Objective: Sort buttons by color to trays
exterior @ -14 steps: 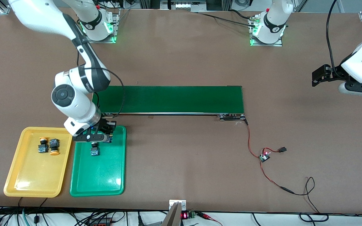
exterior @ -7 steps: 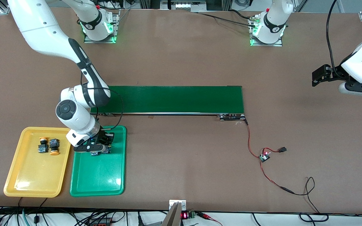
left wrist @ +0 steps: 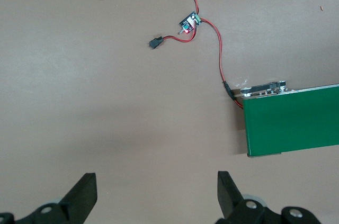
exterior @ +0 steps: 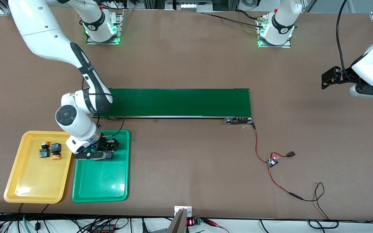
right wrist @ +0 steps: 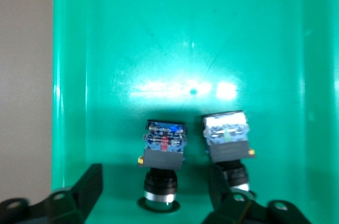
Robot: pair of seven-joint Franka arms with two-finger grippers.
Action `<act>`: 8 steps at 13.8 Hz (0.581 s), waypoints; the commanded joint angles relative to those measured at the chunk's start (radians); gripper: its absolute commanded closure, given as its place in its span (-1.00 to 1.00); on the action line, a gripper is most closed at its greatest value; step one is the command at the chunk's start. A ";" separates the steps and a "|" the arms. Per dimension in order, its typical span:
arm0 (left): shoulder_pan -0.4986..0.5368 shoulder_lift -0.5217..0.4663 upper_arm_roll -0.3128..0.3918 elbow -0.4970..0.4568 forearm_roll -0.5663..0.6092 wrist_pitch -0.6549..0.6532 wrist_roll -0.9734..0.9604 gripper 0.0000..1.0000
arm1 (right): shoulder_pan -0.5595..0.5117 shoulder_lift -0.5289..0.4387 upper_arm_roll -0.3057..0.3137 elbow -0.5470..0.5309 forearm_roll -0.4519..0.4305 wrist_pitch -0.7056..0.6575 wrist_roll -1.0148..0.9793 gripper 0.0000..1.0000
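The green tray [exterior: 102, 181] lies beside the yellow tray [exterior: 34, 181], at the right arm's end of the table. My right gripper [exterior: 97, 155] is low in the green tray and open. In the right wrist view, one green button [right wrist: 163, 152] rests cap-down on the tray [right wrist: 175, 38] between the spread fingers [right wrist: 91, 181], with my right gripper [right wrist: 156, 184] around it. The second green button [right wrist: 228, 139] sits right beside it. Two yellow-orange buttons [exterior: 44, 150] [exterior: 55, 151] lie in the yellow tray. My left gripper [exterior: 327, 81] [left wrist: 156, 192] waits open and empty over bare table.
A long dark-green conveyor belt [exterior: 180, 102] [left wrist: 296, 123] crosses the table's middle, farther from the front camera than the trays. A small circuit board on red wires [exterior: 272, 160] [left wrist: 189, 23] lies near the belt's end toward the left arm.
My right gripper has come down into the green tray with the green button that hung under it. That button now rests on the tray beside the other. The left arm has not moved.
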 commanded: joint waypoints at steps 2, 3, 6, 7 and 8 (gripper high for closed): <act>0.005 -0.007 -0.001 0.009 0.003 -0.017 0.010 -1.00 | -0.035 -0.226 0.002 -0.013 0.026 -0.291 -0.027 -1.00; 0.005 -0.007 -0.001 0.009 0.003 -0.017 0.010 -1.00 | -0.047 -0.278 0.002 -0.013 0.027 -0.367 -0.029 -1.00; 0.005 -0.007 -0.001 0.009 0.003 -0.017 0.010 -1.00 | -0.075 -0.415 0.000 -0.011 0.044 -0.557 -0.076 -1.00; 0.005 -0.007 -0.001 0.009 0.003 -0.017 0.010 -1.00 | -0.081 -0.458 -0.013 -0.011 0.059 -0.617 -0.108 -1.00; 0.005 -0.007 -0.001 0.009 0.003 -0.017 0.010 -1.00 | -0.079 -0.492 -0.038 -0.011 0.064 -0.663 -0.139 -1.00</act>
